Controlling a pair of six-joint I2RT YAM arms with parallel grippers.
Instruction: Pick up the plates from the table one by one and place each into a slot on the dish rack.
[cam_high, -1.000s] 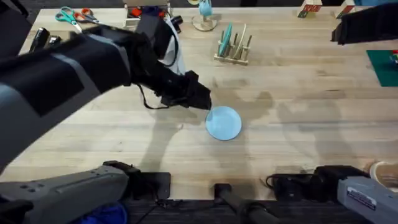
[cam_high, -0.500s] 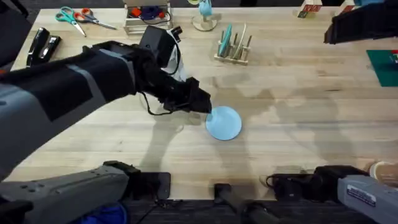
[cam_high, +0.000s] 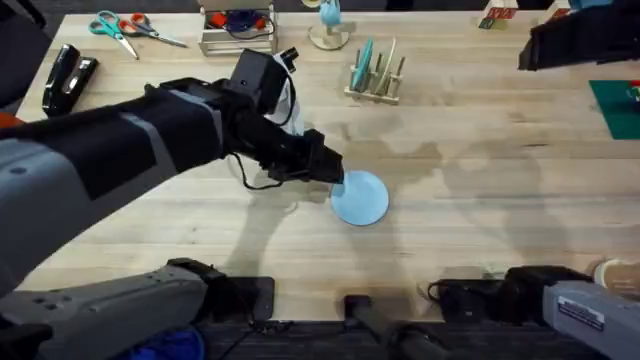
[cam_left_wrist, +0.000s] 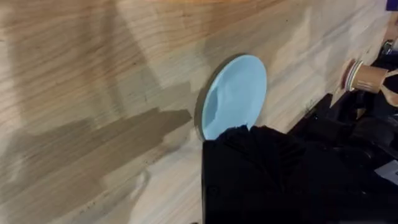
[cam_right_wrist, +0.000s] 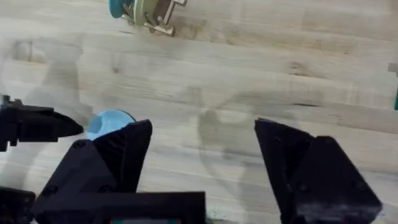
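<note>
Two pincers work over the table (cam_high: 500, 230). Farthest left, well behind the left pincer (cam_high: 330, 170), lie scissors (cam_high: 120, 25) and a black tool (cam_high: 65, 75). The left pincer reaches in low from the left, its tip at the far-left rim of a light blue plate (cam_high: 360, 197). I cannot tell whether the tip touches the plate, but this pincer is clenched: its own wrist view gives a black mass with the plate (cam_left_wrist: 236, 93) just ahead of it. The plate lies flat on the wood, just right of that tip. Beyond the tip and a little to its right stands the rack (cam_high: 375, 75), with a teal plate (cam_high: 364, 62) upright between its pegs. The right pincer (cam_right_wrist: 202, 155) hangs well to the right, far from the plate, released, its jaws spread wide with nothing between them. From it, the blue plate (cam_right_wrist: 106, 121) lies ahead to one side, and the rack (cam_right_wrist: 149, 9) farther ahead.
</note>
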